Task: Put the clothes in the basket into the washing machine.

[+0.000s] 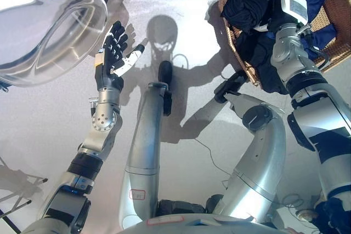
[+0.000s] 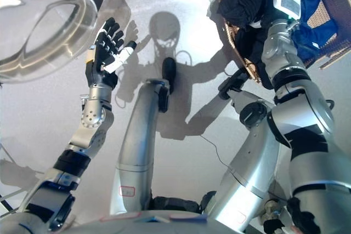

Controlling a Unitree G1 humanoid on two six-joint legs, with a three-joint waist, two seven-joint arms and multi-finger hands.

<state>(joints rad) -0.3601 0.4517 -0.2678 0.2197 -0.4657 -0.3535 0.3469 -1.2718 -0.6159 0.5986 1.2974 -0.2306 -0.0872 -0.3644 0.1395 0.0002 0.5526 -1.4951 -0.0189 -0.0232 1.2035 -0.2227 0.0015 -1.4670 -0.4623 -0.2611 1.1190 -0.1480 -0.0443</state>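
Robot between an open washer door and a laundry basket.
The left hand (image 1: 112, 53), fingers spread and empty, is raised just beside the clear round door (image 1: 49, 31). The right hand (image 1: 262, 9) is buried in dark clothes (image 1: 247, 1) inside the wicker basket (image 1: 340, 53).

Setting: domestic laundry area. Evidence: the round glass door (image 1: 49, 26) of a front-loading washing machine, swung open at upper left; a woven wicker basket (image 1: 241, 64) at upper right, holding dark and blue clothes (image 1: 247, 1); a plain, pale grey floor (image 1: 44, 119) lit by strong sunlight.
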